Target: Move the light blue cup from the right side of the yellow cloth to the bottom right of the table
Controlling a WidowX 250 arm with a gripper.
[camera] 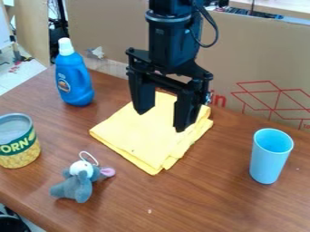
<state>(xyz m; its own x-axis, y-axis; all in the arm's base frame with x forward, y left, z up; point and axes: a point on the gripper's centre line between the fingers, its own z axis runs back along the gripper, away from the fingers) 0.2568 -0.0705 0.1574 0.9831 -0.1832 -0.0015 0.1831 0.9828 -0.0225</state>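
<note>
Cardboard backs the worktop; open and empty, the tool hangs over yellow cloth, probably best pinched at a fold.

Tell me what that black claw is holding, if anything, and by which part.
Nothing: the gripper hangs open over the folded yellow cloth, its fingers apart with nothing between them.

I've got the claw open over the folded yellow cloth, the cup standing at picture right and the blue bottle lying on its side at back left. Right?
Not quite: the blue bottle stands upright at back left, as the camera view shows. The rest holds: the claw is open over the folded yellow cloth, and the cup stands at picture right.
</note>
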